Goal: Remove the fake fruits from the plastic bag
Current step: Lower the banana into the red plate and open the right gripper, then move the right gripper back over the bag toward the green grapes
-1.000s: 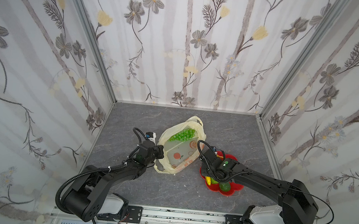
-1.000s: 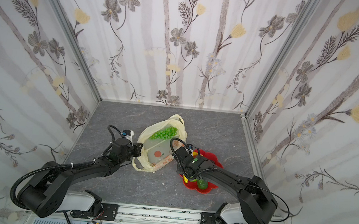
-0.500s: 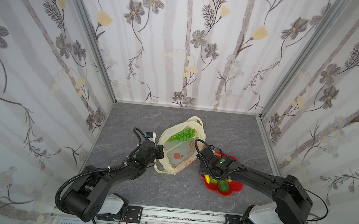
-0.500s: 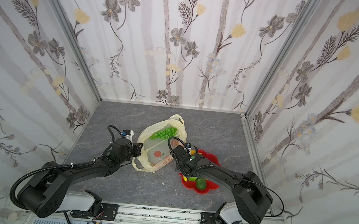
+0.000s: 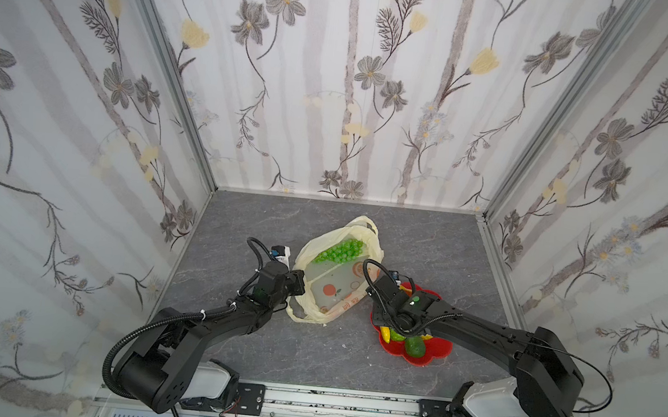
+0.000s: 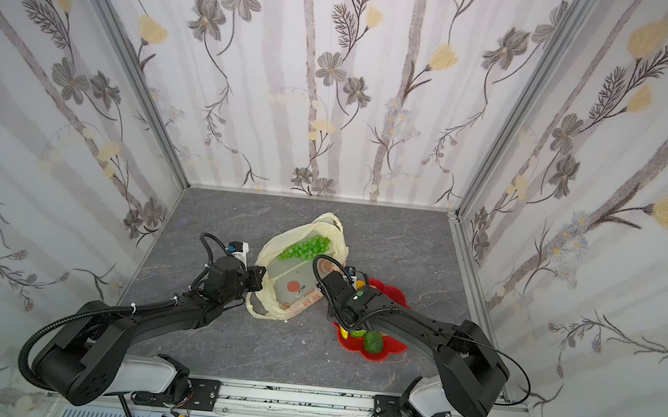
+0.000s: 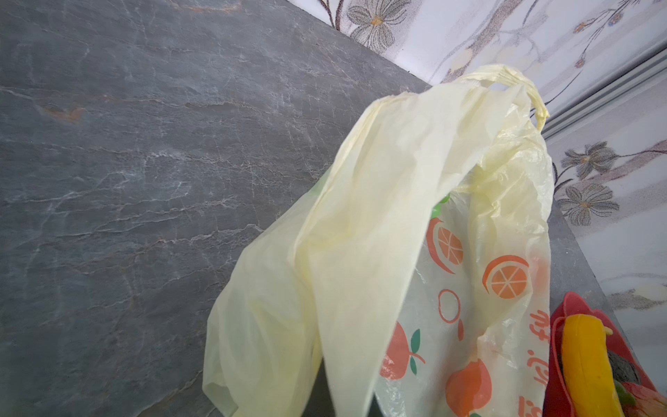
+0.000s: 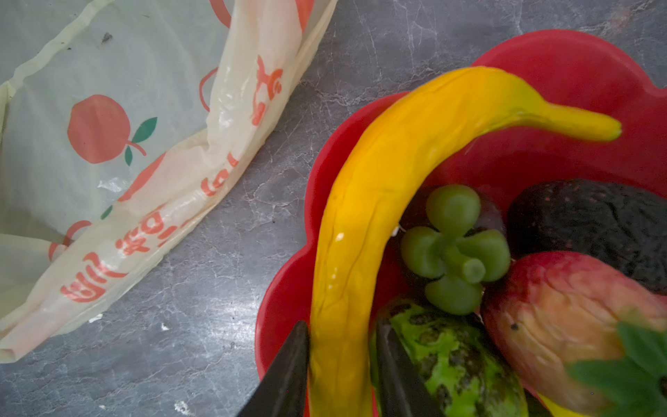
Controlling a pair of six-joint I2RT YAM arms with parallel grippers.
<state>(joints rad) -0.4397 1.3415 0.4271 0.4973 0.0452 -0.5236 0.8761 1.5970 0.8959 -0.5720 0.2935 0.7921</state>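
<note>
The pale-yellow plastic bag [image 5: 333, 289] lies mid-table with its mouth held up. A green grape bunch [image 5: 338, 251] shows inside it. My left gripper [image 5: 299, 279] is shut on the bag's near-left rim; in the left wrist view the film [image 7: 361, 252] drapes down to the hidden jaws. My right gripper [image 8: 342, 323] hangs low over the red plate [image 8: 563, 65]. It is open, its fingers flanking the yellow banana [image 8: 361, 216], which rests on the plate. Beside the banana lie a mangosteen [image 8: 454, 249], a dark avocado [image 8: 592, 220], a bumpy green fruit [image 8: 451, 357] and a reddish fruit [image 8: 563, 325].
The red flower-shaped plate [image 5: 436, 346] sits just right of the bag, partly under my right arm [image 5: 478, 336]. A green fruit [image 6: 373, 342] shows at its near edge. Papered walls close in the grey table [image 5: 426, 235] on three sides; a rail runs along the front.
My right wrist has shifted slightly over the plate and its jaws have widened around the banana. The left arm and the bag have stayed put.
</note>
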